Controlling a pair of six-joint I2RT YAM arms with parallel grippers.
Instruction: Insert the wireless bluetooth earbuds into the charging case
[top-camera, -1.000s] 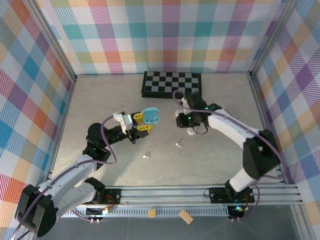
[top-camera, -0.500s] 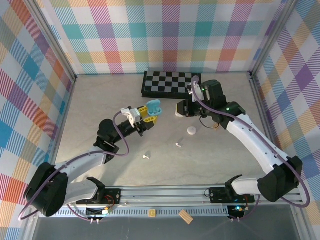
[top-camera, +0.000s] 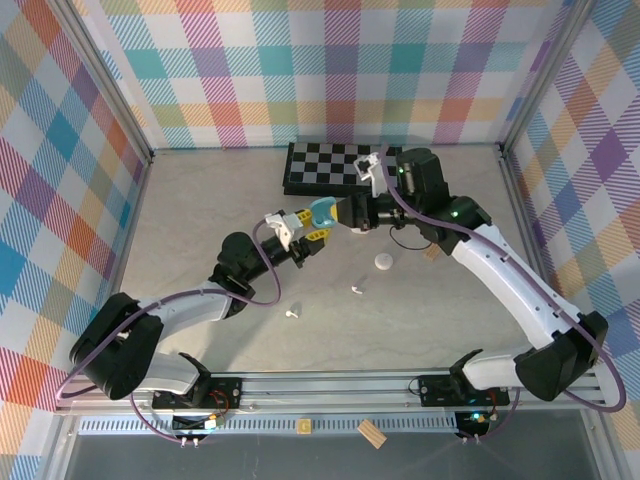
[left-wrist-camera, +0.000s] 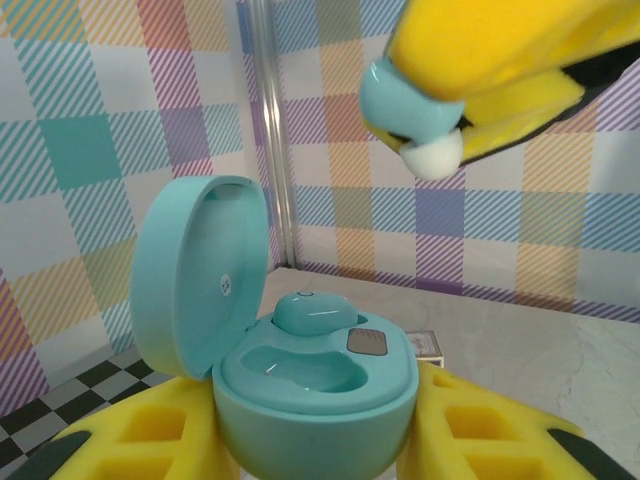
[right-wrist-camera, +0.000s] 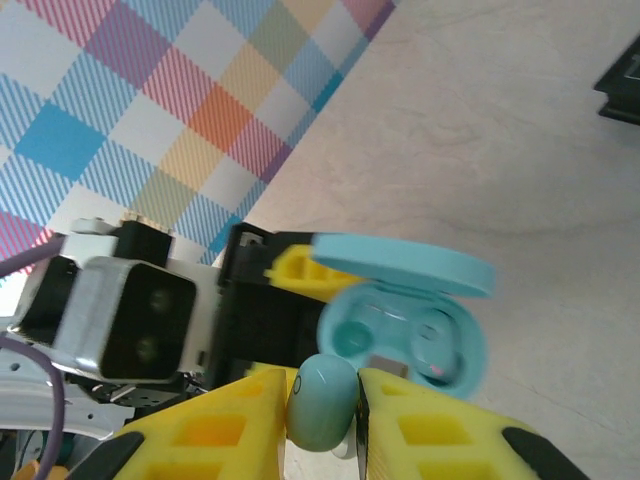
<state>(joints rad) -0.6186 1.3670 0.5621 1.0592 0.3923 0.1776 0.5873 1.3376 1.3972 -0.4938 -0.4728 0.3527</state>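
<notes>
My left gripper (top-camera: 312, 226) is shut on the open teal charging case (top-camera: 322, 211), held up off the table. In the left wrist view the charging case (left-wrist-camera: 318, 385) sits between the yellow fingers (left-wrist-camera: 150, 445), lid (left-wrist-camera: 198, 270) tipped back. One light blue earbud (left-wrist-camera: 315, 313) is seated in it, and the slot (left-wrist-camera: 305, 365) beside it is empty. My right gripper (top-camera: 347, 213) is shut on a second light blue earbud (right-wrist-camera: 322, 400), just beside and above the case (right-wrist-camera: 412, 335). That earbud (left-wrist-camera: 412, 105) hangs over the case. Two white earbuds (top-camera: 357, 289) (top-camera: 291, 313) lie on the table.
A chessboard (top-camera: 335, 166) lies at the back, behind both grippers. A white round case (top-camera: 384, 262) and a small tan block (top-camera: 432, 254) rest under the right arm. A wooden block (top-camera: 371, 432) lies in front of the rail.
The left gripper carried the open case right and farther back. The right gripper rose off the table and swung left with the earbud until it met the case.
</notes>
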